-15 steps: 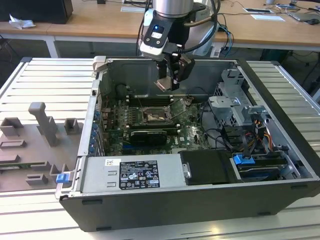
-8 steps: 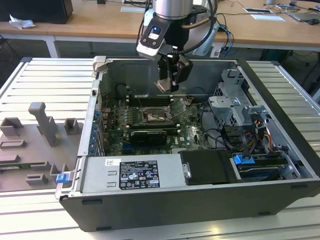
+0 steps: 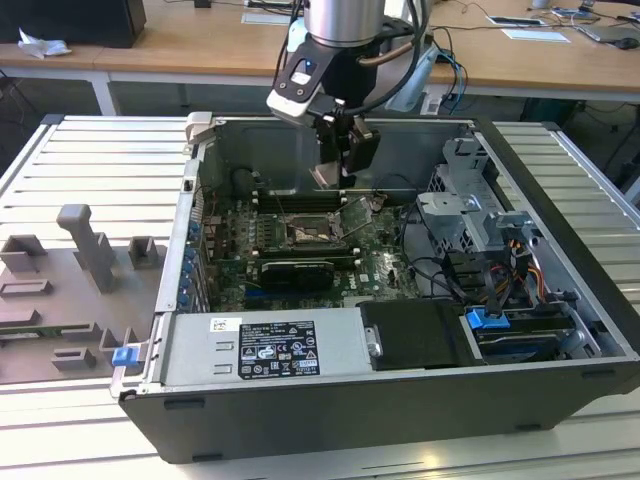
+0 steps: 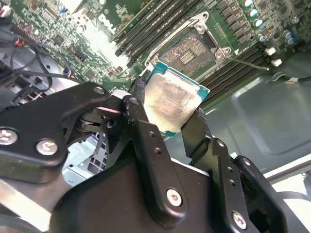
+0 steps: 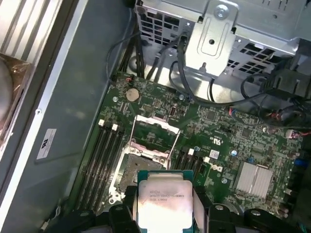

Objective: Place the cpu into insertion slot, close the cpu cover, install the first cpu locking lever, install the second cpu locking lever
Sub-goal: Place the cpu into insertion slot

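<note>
The cpu [image 4: 172, 99] [image 5: 163, 201], a flat square chip with a pale silver top and a teal edge, is pinched by its two sides in my gripper [image 4: 170, 104] [image 5: 165, 204], which is shut on it. In the exterior view the gripper [image 3: 336, 172] hangs inside the open computer case, above and a little behind the insertion slot [image 3: 308, 236]. The slot [image 5: 141, 162] [image 4: 188, 53] lies bare, dark with a silver rim. The cpu cover [image 5: 155, 130] [image 3: 353, 213] is flipped up and open beside the slot. A thin lever rod [image 4: 245, 61] sticks out from the socket.
Long black memory slots [image 5: 104, 155] run beside the socket. A second bank of black memory slots [image 3: 296, 270] lies in front of it. The power supply [image 3: 262, 345] fills the case front; a drive cage [image 3: 470, 215] with cables stands at the exterior view's right. A grey fixture [image 3: 85, 255] sits outside the case.
</note>
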Action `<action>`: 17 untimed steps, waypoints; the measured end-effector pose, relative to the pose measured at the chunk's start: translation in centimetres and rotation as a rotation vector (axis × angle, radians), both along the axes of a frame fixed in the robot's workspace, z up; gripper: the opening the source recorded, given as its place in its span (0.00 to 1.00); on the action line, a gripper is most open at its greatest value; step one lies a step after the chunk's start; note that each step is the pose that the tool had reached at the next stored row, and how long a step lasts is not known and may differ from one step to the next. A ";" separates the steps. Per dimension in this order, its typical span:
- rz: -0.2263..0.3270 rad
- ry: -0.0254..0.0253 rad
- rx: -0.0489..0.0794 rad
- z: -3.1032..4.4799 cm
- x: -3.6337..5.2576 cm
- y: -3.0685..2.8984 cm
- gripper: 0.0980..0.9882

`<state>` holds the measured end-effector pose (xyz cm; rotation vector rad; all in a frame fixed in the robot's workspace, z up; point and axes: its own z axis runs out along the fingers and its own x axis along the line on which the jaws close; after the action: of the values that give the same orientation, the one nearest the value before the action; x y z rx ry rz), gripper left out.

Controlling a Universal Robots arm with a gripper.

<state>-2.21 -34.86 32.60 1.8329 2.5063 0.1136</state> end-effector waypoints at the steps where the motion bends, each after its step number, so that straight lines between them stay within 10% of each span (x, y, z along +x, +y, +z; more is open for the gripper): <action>1: -0.007 -0.0001 0.000 -0.03 0.00 0.00 0.50; 17: -0.027 0.0000 0.000 -0.19 -0.12 0.01 0.50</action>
<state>-2.32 -34.85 32.41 1.8665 2.4803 0.1130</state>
